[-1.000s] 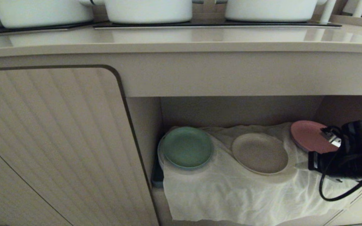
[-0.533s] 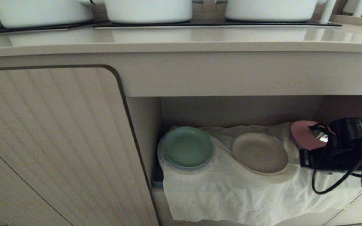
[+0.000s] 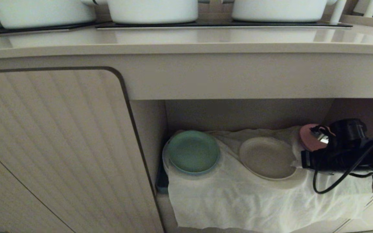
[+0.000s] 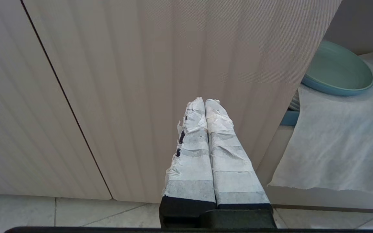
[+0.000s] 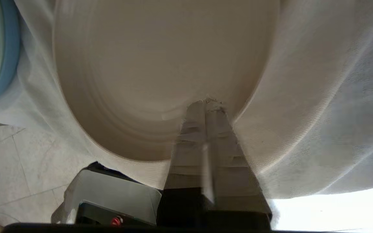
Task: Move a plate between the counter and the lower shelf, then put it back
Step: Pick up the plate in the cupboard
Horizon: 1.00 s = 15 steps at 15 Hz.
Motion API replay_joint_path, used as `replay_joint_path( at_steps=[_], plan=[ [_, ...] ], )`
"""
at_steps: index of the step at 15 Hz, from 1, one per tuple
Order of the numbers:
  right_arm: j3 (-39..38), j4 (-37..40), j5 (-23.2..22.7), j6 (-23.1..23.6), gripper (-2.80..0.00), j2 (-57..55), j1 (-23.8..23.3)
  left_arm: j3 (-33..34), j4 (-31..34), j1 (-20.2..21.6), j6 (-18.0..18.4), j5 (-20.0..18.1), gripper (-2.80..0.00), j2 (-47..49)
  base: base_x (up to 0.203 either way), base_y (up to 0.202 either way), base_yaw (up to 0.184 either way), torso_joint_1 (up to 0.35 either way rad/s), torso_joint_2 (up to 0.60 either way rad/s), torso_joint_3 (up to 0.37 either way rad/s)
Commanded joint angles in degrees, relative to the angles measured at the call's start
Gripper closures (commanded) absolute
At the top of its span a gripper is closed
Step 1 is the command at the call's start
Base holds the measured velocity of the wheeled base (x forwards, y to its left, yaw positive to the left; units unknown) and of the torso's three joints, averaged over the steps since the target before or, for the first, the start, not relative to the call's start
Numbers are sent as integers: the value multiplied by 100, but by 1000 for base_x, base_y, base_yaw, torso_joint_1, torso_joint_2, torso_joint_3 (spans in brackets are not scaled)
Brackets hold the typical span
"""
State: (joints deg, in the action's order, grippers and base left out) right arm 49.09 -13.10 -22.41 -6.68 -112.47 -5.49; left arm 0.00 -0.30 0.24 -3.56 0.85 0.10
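Under the counter (image 3: 186, 42), the lower shelf (image 3: 248, 113) is an open recess draped in white cloth (image 3: 238, 200). The cream plate (image 3: 267, 157) lies tilted on a cloth mound mid-shelf, its raised rim exposed for pinching. At that rim's right edge sits the right gripper (image 5: 206, 103), fingers closed and empty. A green plate (image 3: 193, 151) sits well left and a pink plate (image 3: 309, 139) close right, so room is tight there. The left gripper (image 4: 204, 102), closed, is parked before the ribbed door (image 3: 53, 145).

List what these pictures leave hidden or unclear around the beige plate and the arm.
- Pink plate: head view, mostly covered by the right arm.
- Right end effector tips: head view, too small against the plate rim; contact unclear.
- Mounds beneath the white cloth: covered in every view.
- Pots: tops cut off, head view.
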Motion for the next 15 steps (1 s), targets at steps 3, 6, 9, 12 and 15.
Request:
replay_joint_path(
  at_steps=[3,6,9,12,15],
  plan=[
    [8,-13,13,4,-280,14,69,0,-5,2,-4,3,0,-1,0,0,0,0,0,0],
    [171,12,199,9,-280,-67,196,0,-5,2,-4,3,0,-1,0,0,0,0,0,0],
    [276,10,474,-5,-280,-225,385,0,-5,2,-4,3,0,-1,0,0,0,0,0,0],
    [403,1,650,-51,-280,-302,505,0,-5,2,-4,3,0,-1,0,0,0,0,0,0],
    [523,10,650,-256,-280,-302,505,0,-5,2,-4,3,0,-1,0,0,0,0,0,0]
  ],
)
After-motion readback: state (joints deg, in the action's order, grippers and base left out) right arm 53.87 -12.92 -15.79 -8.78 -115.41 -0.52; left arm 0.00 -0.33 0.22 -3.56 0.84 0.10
